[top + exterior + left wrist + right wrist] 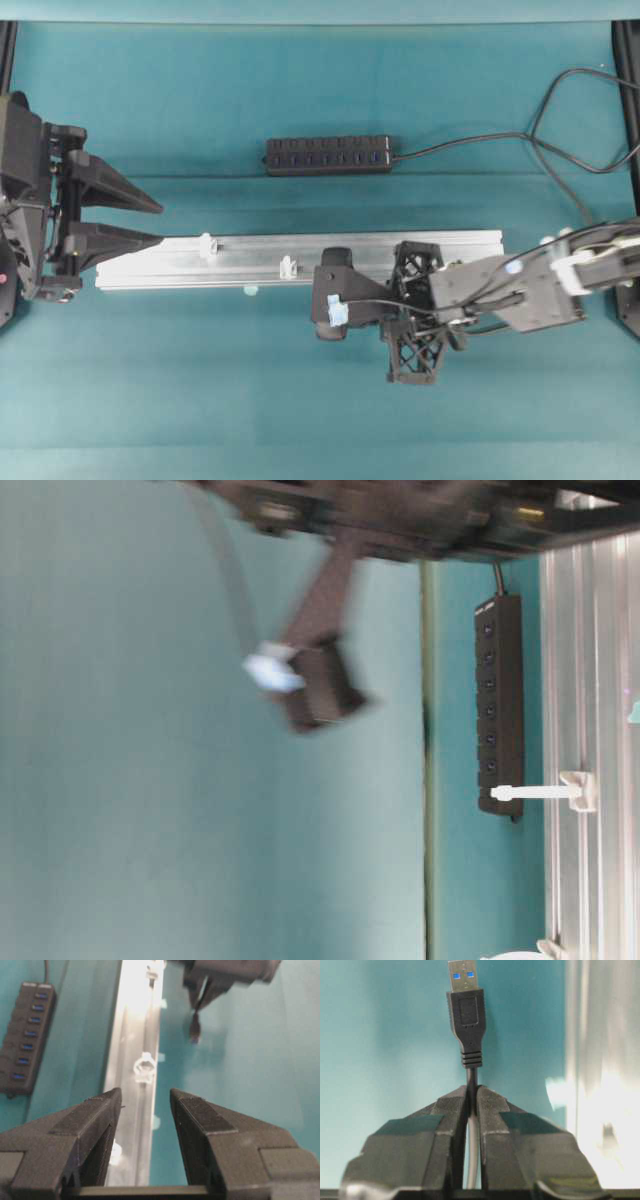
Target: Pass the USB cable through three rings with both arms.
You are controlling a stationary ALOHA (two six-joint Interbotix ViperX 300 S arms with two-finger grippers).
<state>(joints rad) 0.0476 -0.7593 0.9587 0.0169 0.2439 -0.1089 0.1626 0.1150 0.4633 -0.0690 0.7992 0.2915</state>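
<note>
There were two robot arms, one at the left [40, 200] and one at the right [520, 290], each bearing one gripper. One silver rail [300, 245] lay across the middle, with two whitish rings [206, 244] [288, 267] clearly countable on it. One black hub bar [328, 156] sat farther back, and one USB cable [466, 1015] showed between the right arm's jaws.

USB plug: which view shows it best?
Right wrist view. The USB plug is at the top middle, silver tip up, with its cable pinched in the shut right hand. The left wrist view shows it small and dark, hanging far off. In the overhead and table-level views I cannot make it out.
</note>
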